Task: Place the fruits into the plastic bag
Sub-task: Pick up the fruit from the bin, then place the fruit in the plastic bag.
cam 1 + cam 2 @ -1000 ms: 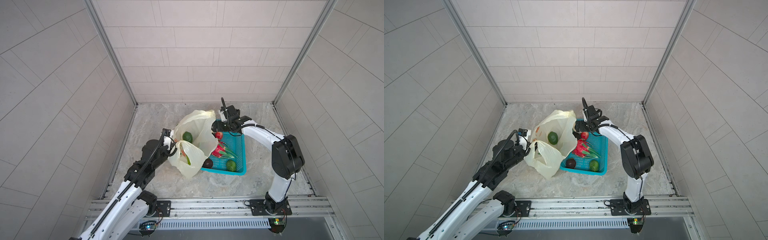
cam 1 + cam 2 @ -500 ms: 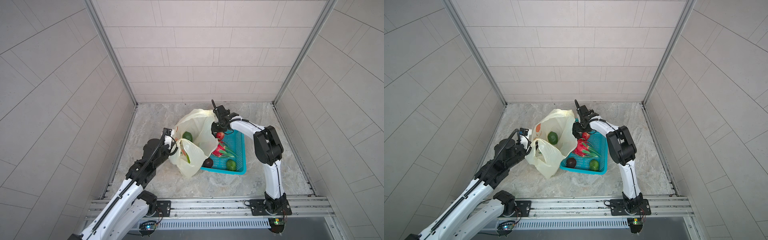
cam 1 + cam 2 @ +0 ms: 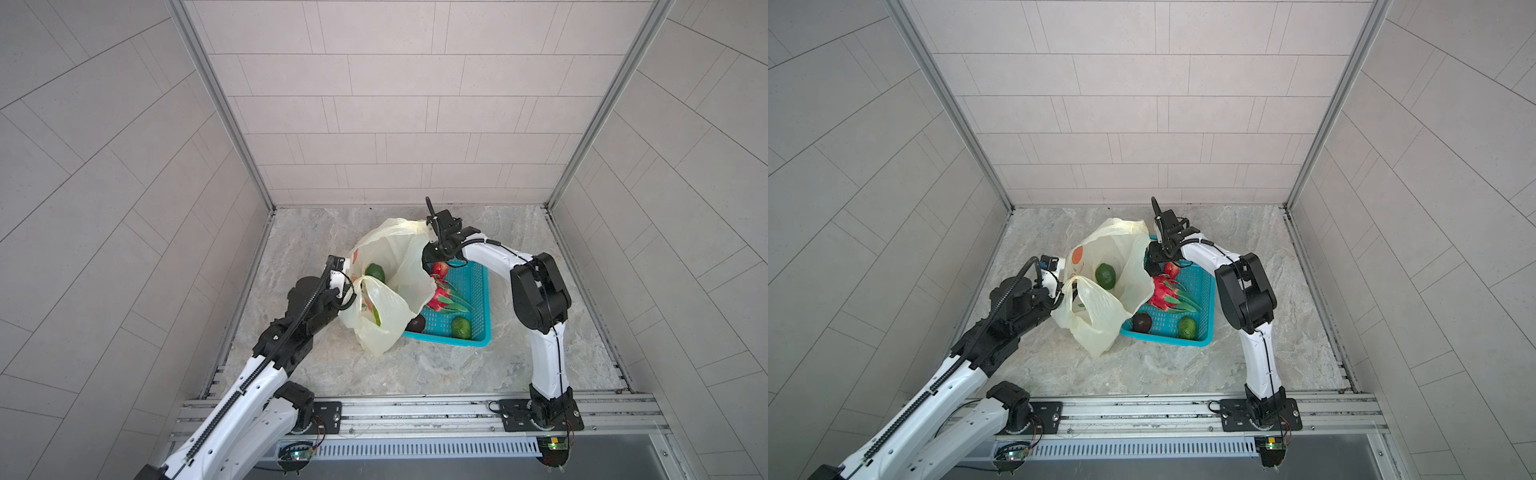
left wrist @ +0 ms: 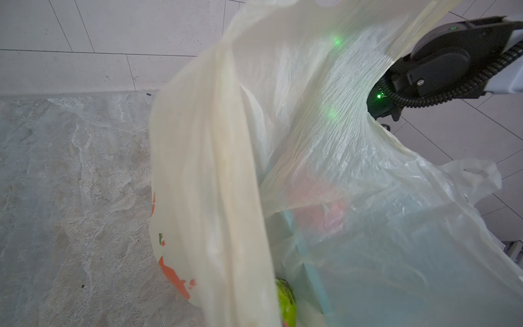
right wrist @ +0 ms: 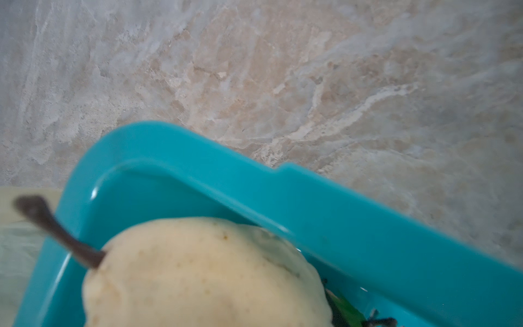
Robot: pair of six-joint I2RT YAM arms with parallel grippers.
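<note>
Left gripper pinches thin pale-yellow plastic bag open for loading; right gripper over pale brown-stemmed pear, jaws unreadable.

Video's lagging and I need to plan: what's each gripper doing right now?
Left gripper: closed on the plastic bag.
Right gripper: at the basket, state cannot be told.

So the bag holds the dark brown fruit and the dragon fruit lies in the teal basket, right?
Not quite. The fruit inside the plastic bag is a round green fruit. The dark brown fruit lies in the teal basket, as both top views show. The dragon fruit does lie in the basket.
</note>
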